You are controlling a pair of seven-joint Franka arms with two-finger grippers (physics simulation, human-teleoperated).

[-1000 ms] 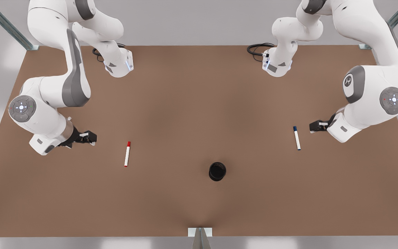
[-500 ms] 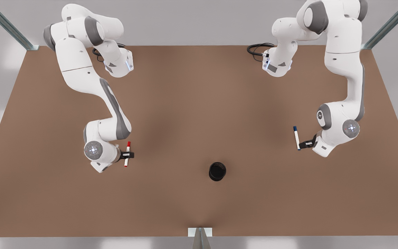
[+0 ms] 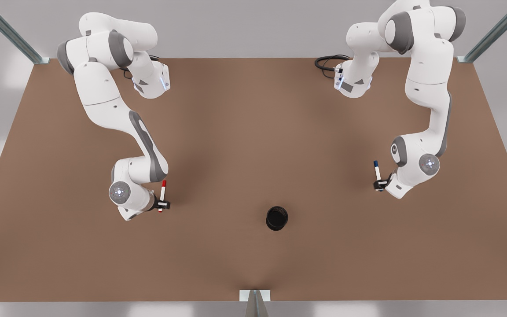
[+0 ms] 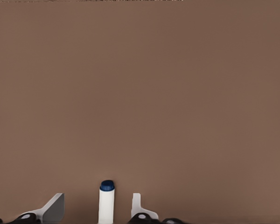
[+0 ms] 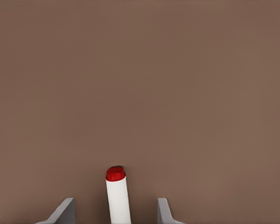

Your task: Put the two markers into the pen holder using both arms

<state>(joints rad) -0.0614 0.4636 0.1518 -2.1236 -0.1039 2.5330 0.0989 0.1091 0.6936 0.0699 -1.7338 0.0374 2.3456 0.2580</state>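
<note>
left gripper [image 3: 380, 185]: open, straddling blue marker [image 3: 376, 172]
right gripper [image 3: 162, 204]: open, straddling red marker [image 3: 162, 193]
risk: end-of-barrel grips; markers may pivot, miss holder [image 3: 277, 218]

The red-capped marker [image 3: 162, 193] and blue-capped marker [image 3: 376, 172] lie flat, well apart, flanking the upright black pen holder [image 3: 277, 218].

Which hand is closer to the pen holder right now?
Right. The right hand, straddling the red marker, sits nearer the pen holder; the left hand, around the blue marker, is slightly farther.
</note>
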